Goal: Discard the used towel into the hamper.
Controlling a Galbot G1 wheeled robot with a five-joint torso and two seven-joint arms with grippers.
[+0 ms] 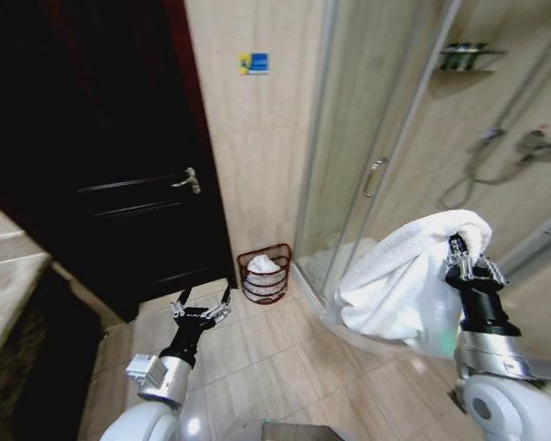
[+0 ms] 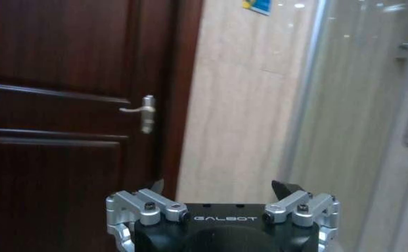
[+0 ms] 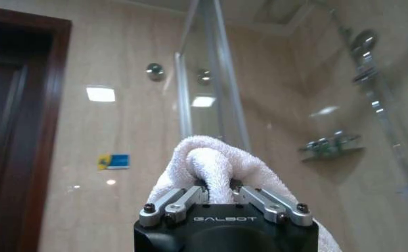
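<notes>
I have the right gripper (image 1: 458,249) raised at the right, clamped on a fold of the white towel (image 1: 399,285), which drapes down from it beside the shower door (image 1: 367,156). My left gripper (image 1: 201,310) hangs low over the floor tiles with its jaws spread and empty. The hamper (image 1: 264,275) stands on the floor against the wall between the dark door (image 1: 119,175) and the shower, with something white already inside.

Beige tiled walls (image 1: 257,138), dark wooden door (image 1: 101,156), glass shower enclosure (image 1: 367,138)
</notes>
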